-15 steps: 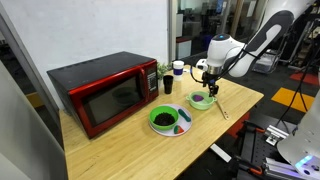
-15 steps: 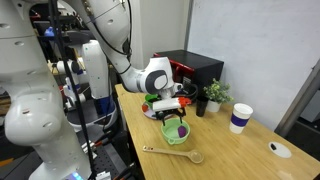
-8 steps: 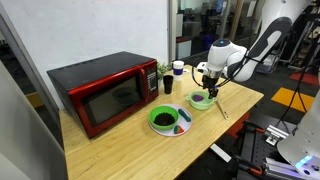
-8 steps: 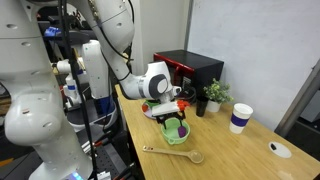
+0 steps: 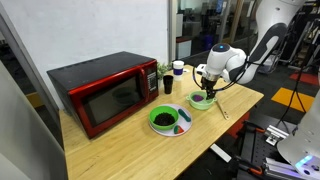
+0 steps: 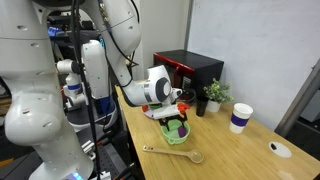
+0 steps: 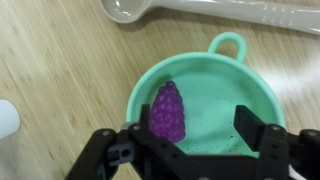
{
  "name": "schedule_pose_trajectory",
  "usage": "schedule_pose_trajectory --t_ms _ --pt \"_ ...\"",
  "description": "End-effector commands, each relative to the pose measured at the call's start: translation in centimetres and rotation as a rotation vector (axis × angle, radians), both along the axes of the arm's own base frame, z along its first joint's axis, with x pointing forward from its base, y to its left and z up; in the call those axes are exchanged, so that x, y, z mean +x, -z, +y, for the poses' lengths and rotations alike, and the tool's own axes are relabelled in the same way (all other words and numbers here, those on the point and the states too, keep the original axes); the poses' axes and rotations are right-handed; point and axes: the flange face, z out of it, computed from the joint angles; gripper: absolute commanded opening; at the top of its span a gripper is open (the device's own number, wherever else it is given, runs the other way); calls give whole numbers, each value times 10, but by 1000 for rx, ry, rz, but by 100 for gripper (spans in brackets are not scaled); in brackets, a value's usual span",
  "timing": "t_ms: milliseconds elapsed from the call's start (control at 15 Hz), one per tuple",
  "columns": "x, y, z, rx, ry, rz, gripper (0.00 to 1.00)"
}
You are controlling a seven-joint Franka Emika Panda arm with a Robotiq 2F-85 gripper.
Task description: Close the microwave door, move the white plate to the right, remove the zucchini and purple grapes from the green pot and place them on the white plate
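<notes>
1. The green pot point(image 7: 215, 100) stands on the desk point(image 5: 110, 150), toward the end far from the microwave point(image 5: 100, 85) and about midway between the back edge and the front edge.
2. In the wrist view its loop handle points to the top of the picture. There the wooden spoon point(image 7: 200, 8) lies across, apart from the pot.
3. The purple grapes point(image 7: 167, 112) lie inside the pot, to one side of its floor. The long axis of the bunch runs from top to bottom of the wrist view, and the narrow end points the same way as the handle.
4. The gripper point(image 7: 196, 128) hangs directly over the pot with its jaws wide apart and nothing held. The grapes are between the fingers, just beside one finger point(image 7: 140, 135); I cannot tell whether they touch it.
5. Both exterior views show the gripper point(image 5: 208, 92) point(image 6: 178, 118) low over the pot point(image 5: 198, 103) point(image 6: 176, 137), fingers downward. The gap of the jaws can be seen in the second of them; the wrist view shows it too.
6. Only an exterior view shows the microwave door point(image 5: 110, 100), which sits flush with the red front. That view also shows the white plate point(image 5: 176, 130) just beside the pot, nearer the front edge, carrying a bright green bowl point(image 5: 162, 119).
</notes>
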Motion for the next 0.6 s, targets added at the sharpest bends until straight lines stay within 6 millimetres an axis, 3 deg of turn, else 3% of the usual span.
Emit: schedule_pose_trajectory --t_ms 0,533 --pt "13 8 -1 6 -1 -34 85" --pt "24 20 0 8 6 -44 80"
